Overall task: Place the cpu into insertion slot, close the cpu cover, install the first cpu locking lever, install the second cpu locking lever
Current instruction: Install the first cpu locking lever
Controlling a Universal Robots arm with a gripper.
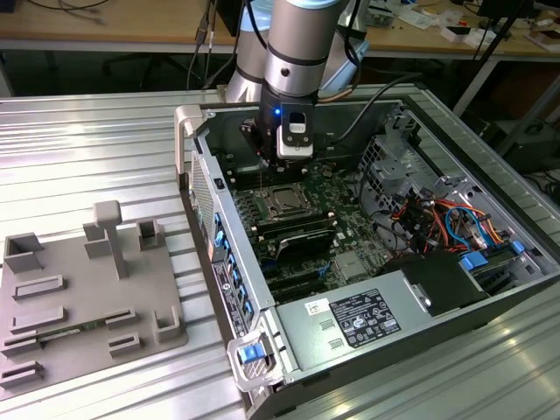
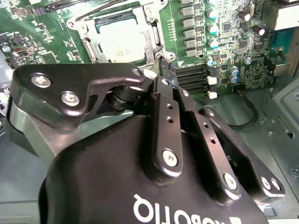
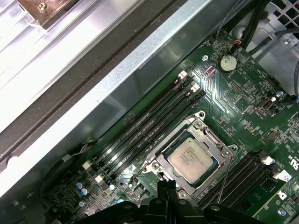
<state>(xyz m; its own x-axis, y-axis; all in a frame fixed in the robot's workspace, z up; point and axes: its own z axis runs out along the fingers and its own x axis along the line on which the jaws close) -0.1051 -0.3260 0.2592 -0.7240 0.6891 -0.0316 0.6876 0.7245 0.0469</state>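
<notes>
The cpu (image 3: 192,158) lies flat in the insertion slot (image 3: 205,137) on the green board, its silver top showing. The cpu cover (image 3: 162,164) appears to lie down around it as a silver frame. A thin wire lever (image 3: 227,170) stands off one side of the socket. In the second wrist view the cpu (image 2: 119,39) sits just beyond my gripper (image 2: 162,60), whose black fingers meet, with nothing seen between them. From the exterior view, my gripper (image 1: 268,160) hangs inside the open computer case, just behind the socket (image 1: 285,203).
Long black memory slots (image 3: 149,126) flank the socket on both sides. A large grey labelled power-supply box (image 1: 363,315) fills the case's near end, with coloured cables (image 1: 437,219) towards the exterior view's right. A grey fixture plate (image 1: 79,289) lies on the ribbed table outside the case.
</notes>
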